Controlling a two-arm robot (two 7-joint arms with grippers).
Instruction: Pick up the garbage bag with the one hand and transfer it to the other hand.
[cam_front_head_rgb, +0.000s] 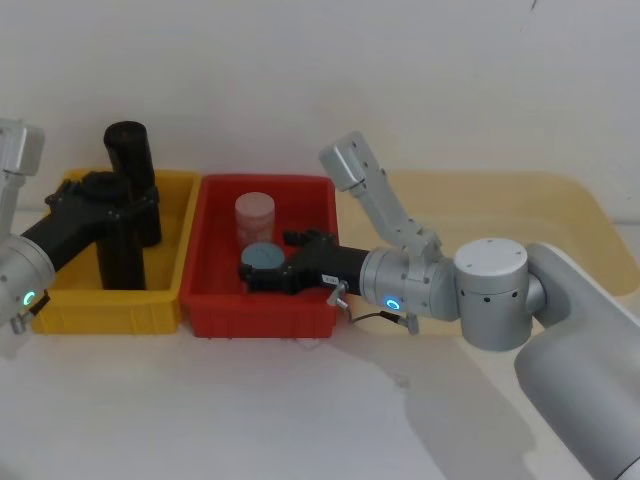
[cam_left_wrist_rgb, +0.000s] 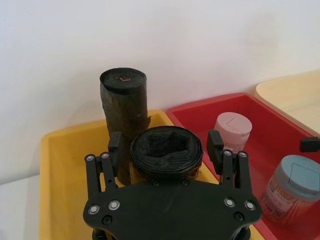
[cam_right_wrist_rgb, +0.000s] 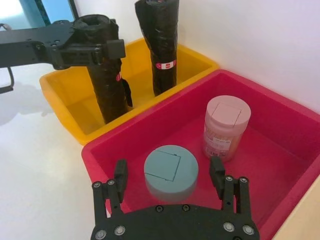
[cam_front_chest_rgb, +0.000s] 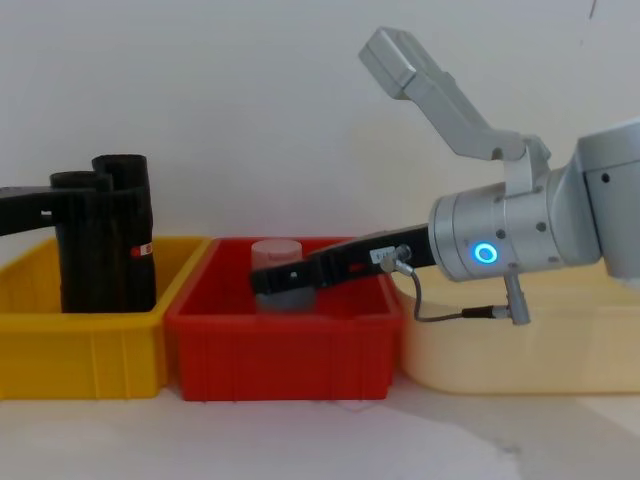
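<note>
The garbage bag (cam_front_head_rgb: 120, 245), a black roll, stands upright in the yellow bin (cam_front_head_rgb: 110, 305). My left gripper (cam_front_head_rgb: 120, 195), on the green-ringed wrist, is open with one finger on each side of the roll's top. In the left wrist view the pads (cam_left_wrist_rgb: 116, 145) sit just off the roll (cam_left_wrist_rgb: 166, 152). A second black roll (cam_front_head_rgb: 130, 165) with a red-and-white sticker (cam_right_wrist_rgb: 167, 64) stands behind it. My right gripper (cam_front_head_rgb: 268, 258), on the blue-ringed wrist, hangs open in the red bin (cam_front_head_rgb: 260, 310) over a teal-lidded jar (cam_right_wrist_rgb: 171, 170).
A pink-lidded jar (cam_front_head_rgb: 254, 215) stands in the red bin behind the teal one. A cream tray (cam_front_head_rgb: 560, 200) lies to the right of the red bin, under my right arm. The white wall rises close behind the bins.
</note>
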